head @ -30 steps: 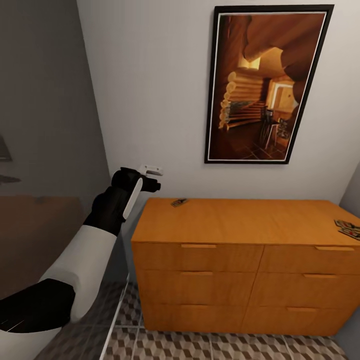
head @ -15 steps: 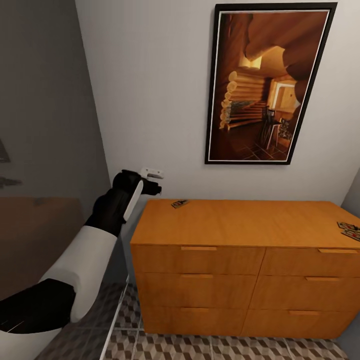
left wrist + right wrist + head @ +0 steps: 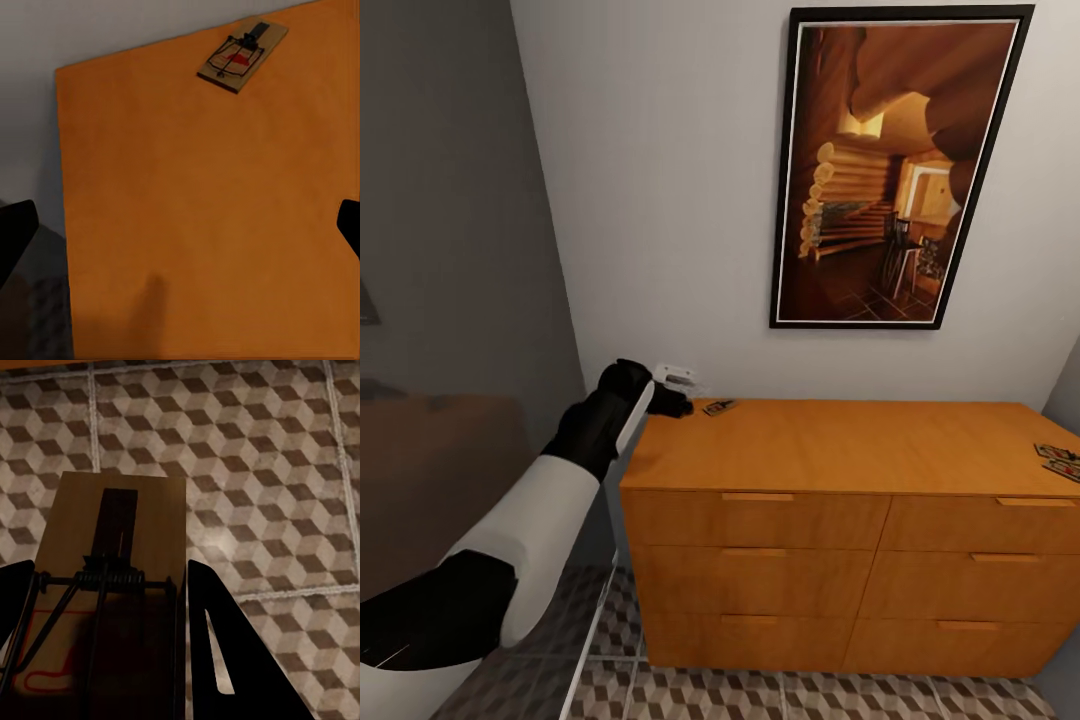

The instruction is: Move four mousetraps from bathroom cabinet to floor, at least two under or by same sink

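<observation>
One mousetrap lies at the back left of the orange-brown cabinet top. Two more mousetraps sit at its right edge. My left gripper hovers over the cabinet's back left corner, just left of that trap. In the left wrist view the gripper is open, its black fingertips far apart over bare wood, the mousetrap lying ahead of them. My right gripper is shut on another mousetrap, held above the cube-patterned bathroom floor.
A large framed picture hangs on the white wall above the cabinet. A grey wall and a dark brown surface stand to the left. Patterned floor tiles run in front of the drawer fronts.
My left gripper has dropped and moved right, from beside the cabinet's left end to over its back left corner, closer to the trap. The view barely shifted.
</observation>
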